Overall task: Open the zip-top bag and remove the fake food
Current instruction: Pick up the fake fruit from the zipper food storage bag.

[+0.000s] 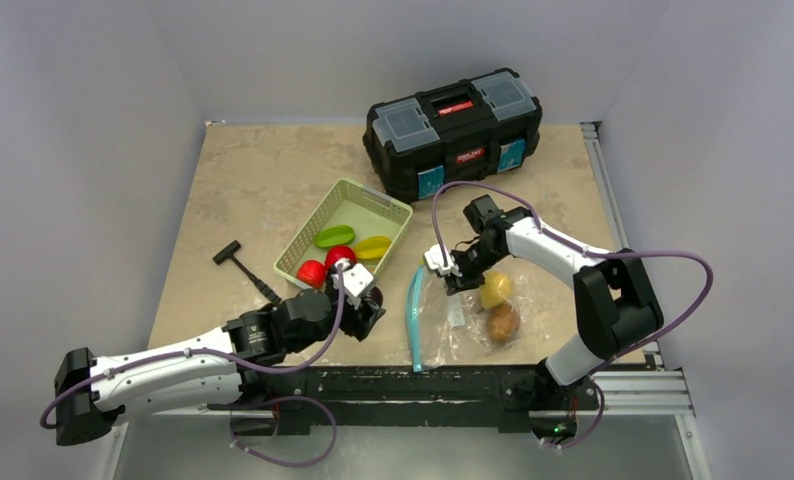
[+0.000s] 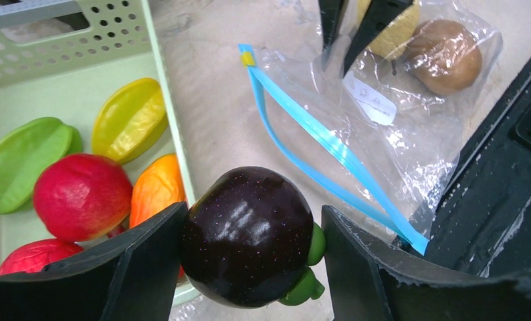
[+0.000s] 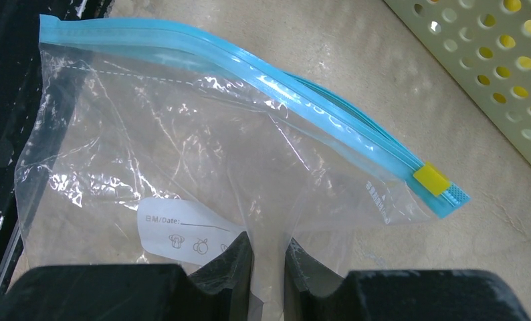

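The clear, crinkly zip-top bag (image 1: pixel 448 338) lies low and right of centre in the top view, with its teal-blue zip strip (image 1: pixel 413 315) along its left edge. In the left wrist view the strip's two halves are parted, so the mouth is open. A round yellow plastic piece (image 1: pixel 494 290) and a round brown plastic piece (image 1: pixel 503 322) sit inside, toward the closed end. The right gripper (image 3: pixel 268 244) appears closed on a fold of the bag's upper film, beside the white date label (image 3: pixel 182 235).

Left of the bag, the left gripper (image 2: pixel 253 217) clamps a glossy dark purple fruit (image 2: pixel 246 234) with a green calyx. It is at the near corner of the pale green lattice basket (image 2: pixel 166 114), which holds red, green, yellow and orange pieces.

The step looks like delivery. Carry the fruit up and left over the rim, then part the fingers low above bare basket floor so it cannot bounce out. The right pinch should soon slacken and let go of the bag's fold.
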